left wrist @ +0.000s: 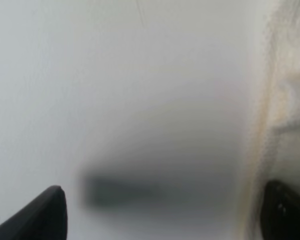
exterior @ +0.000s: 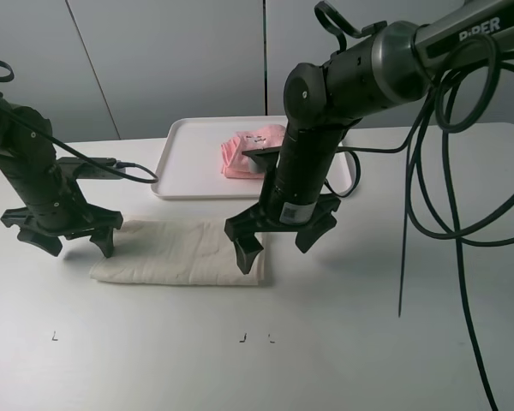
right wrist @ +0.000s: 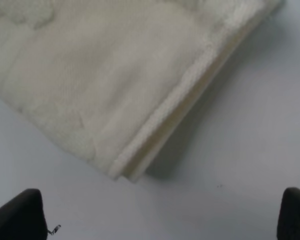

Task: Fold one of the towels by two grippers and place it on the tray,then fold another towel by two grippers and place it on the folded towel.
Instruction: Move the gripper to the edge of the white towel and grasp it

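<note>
White tabletop (exterior: 368,342) before grey wall panels (exterior: 171,60). Item: cream-white towel (exterior: 184,251), folded double, lying flat in front of the tray, its layered corner plain in the right wrist view. Left gripper (exterior: 77,246), prongs spread wide, low at its left end. Right gripper (exterior: 277,250), likewise spread, over its right end. Neither holds anything. Behind: white tray (exterior: 184,171) bearing the folded pale pink towel (exterior: 244,154).

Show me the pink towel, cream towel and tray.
Pale pink terry towel (exterior: 238,154), high view, left part.
Cream-white terry towel (exterior: 176,253), high view, its middle.
White rectangular plastic tray (exterior: 188,163), high view, bare floor.
</note>
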Robot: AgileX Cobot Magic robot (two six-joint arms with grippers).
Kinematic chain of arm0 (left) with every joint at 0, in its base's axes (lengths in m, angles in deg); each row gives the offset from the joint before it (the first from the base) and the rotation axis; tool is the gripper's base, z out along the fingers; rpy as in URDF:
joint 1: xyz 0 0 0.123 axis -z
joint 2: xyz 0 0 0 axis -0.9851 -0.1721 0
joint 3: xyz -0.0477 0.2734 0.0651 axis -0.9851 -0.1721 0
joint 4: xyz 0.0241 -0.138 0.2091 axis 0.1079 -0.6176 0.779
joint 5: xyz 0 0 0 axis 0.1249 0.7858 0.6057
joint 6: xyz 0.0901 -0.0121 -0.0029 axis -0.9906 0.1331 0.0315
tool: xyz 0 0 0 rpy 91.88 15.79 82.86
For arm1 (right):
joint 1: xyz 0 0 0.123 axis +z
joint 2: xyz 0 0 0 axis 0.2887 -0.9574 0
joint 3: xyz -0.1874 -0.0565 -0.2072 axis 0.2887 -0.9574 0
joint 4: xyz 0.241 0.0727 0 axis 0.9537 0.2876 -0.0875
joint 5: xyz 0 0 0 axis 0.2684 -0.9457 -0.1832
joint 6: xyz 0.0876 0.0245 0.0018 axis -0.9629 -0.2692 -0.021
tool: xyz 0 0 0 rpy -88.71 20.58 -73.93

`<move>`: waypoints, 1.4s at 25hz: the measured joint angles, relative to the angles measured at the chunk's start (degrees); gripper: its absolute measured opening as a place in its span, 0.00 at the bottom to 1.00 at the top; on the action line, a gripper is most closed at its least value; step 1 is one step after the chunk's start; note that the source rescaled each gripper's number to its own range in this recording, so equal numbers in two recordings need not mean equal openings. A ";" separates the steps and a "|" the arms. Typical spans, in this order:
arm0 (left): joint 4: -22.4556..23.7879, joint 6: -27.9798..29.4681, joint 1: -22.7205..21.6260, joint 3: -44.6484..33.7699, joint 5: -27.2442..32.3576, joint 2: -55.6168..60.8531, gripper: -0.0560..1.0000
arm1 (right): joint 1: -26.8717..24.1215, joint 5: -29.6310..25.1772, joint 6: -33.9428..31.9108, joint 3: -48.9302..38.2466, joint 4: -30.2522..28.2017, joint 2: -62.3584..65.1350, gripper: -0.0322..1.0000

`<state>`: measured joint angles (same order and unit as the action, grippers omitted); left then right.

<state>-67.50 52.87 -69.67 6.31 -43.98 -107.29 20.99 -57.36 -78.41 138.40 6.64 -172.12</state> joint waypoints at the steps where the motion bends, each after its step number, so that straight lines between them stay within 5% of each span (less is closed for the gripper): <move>1: 0.00 0.00 0.00 0.00 0.00 -0.10 0.99 | 0.00 0.00 0.17 0.00 0.00 0.00 0.99; 16: 0.00 0.00 0.00 0.12 0.47 -0.25 0.99 | 0.00 6.66 -1.02 0.21 2.86 -0.47 1.00; 35: 0.00 -0.61 0.00 0.12 0.56 -0.35 0.99 | 0.25 4.49 -2.52 6.30 1.85 -7.81 1.00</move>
<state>-67.50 52.25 -69.67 6.43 -43.42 -107.64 21.24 -52.87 -80.93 144.71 8.49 -179.93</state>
